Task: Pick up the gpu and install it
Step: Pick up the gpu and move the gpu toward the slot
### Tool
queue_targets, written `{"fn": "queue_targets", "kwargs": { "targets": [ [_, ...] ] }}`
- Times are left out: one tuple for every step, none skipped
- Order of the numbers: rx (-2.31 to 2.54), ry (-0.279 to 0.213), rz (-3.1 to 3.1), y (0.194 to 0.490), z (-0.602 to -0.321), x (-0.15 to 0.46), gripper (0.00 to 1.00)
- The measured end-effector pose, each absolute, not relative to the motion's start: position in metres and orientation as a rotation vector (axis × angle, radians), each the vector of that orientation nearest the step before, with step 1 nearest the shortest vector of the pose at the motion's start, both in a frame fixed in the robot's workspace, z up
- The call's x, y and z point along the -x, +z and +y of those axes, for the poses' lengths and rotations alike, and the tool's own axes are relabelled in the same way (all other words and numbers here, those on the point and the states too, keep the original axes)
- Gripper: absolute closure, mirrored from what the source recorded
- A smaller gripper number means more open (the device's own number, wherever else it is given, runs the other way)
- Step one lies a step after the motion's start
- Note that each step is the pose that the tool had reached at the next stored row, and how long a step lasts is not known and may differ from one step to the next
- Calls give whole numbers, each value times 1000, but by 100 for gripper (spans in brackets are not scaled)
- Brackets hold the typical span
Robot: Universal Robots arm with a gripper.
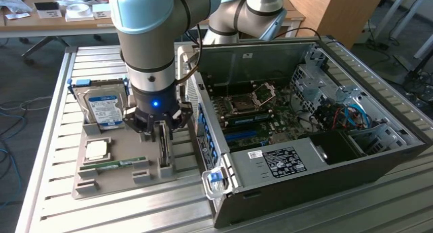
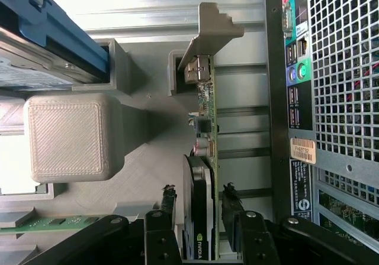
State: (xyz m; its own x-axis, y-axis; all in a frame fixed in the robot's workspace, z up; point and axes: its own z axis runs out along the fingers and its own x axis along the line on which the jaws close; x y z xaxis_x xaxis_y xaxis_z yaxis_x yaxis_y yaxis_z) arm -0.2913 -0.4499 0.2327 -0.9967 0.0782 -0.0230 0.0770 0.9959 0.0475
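Gripper (image 2: 199, 188) down over gpu (image 2: 207, 117), fingers (image 2: 167, 212) part-open either side; slim gaps seemingly left, contact uncertain. Card on edge in grey tray (image 2: 148, 176) slot directly beneath. Not lifted; install into computer case (image 1: 271, 202) alongside outstanding.

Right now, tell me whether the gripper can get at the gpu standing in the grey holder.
Probably yes. The gripper is directly over the gpu, its fingers open on either side of the upright card with nothing between. The computer case stands close beside but does not seem to block it.
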Motion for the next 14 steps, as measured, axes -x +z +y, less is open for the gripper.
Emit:
{"fn": "queue_targets", "kwargs": {
  "targets": [
    [-121, 72, 3114, 233, -450, 291, 55],
    [-121, 72, 3113, 233, -450, 291, 55],
    [-121, 72, 3113, 233, -450, 291, 55],
    [-121, 72, 3114, 233, -450, 291, 55],
    [-121, 72, 3113, 233, -450, 291, 56],
    [-121, 72, 3114, 233, -450, 291, 56],
    [-121, 72, 3114, 233, -450, 291, 64],
    [-121, 72, 3113, 233, -450, 291, 64],
    [-121, 73, 3114, 233, -450, 291, 64],
    [-121, 72, 3113, 233, -450, 291, 64],
    [-121, 73, 3114, 233, -450, 291, 64],
    [-121, 73, 3114, 233, -450, 291, 65],
    [-121, 72, 3114, 233, -450, 291, 65],
    [-121, 72, 3114, 233, -450, 291, 71]
  ]
}}
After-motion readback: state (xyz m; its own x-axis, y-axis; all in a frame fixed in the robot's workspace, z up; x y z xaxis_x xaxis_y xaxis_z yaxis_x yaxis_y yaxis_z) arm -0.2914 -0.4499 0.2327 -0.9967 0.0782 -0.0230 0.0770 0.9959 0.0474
